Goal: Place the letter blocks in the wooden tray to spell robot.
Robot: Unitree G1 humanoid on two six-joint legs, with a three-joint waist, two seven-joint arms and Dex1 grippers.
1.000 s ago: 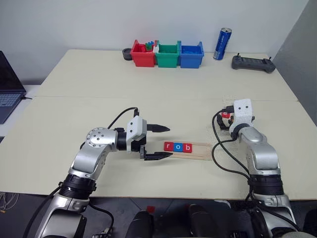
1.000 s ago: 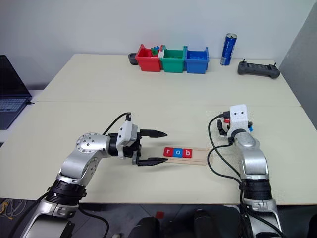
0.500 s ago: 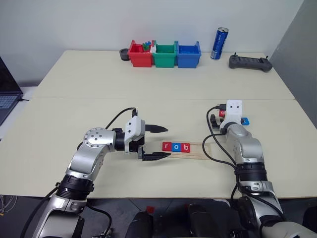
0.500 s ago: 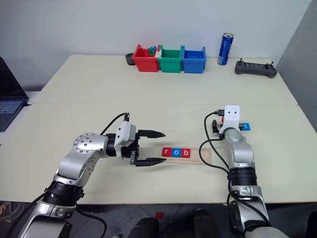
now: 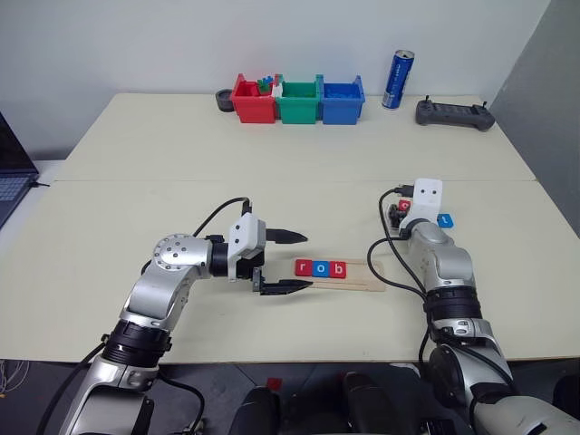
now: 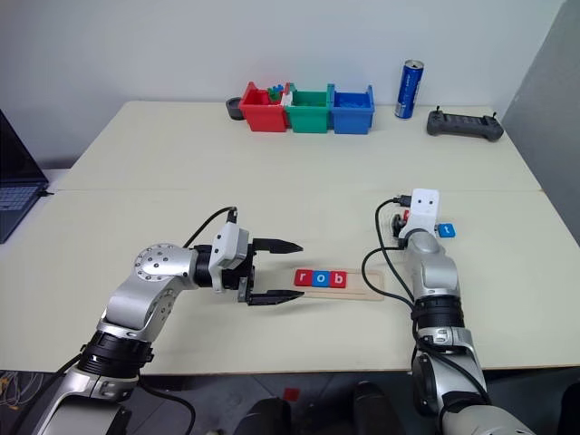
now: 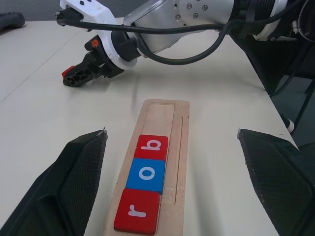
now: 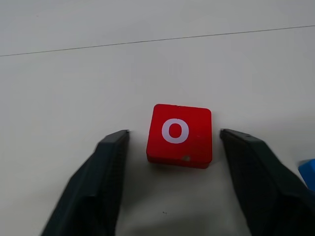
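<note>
While the right gripper (image 8: 173, 142) brackets the flat red "o" letter block (image 8: 179, 135), its fingers stand apart on either side, not touching it. Beside the pale wooden tray (image 5: 360, 275) holding "r", "o", "b", the left gripper (image 5: 292, 261) is spread wide and empty.

Pale table (image 5: 163, 163) against a plain white wall (image 5: 136, 45).

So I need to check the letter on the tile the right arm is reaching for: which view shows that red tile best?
The right wrist view: the red o tile lies flat on the table, letter plain, between the right pincer's open fingers. The head views show only a red sliver beside the wrist; the left wrist view shows a red corner.
</note>
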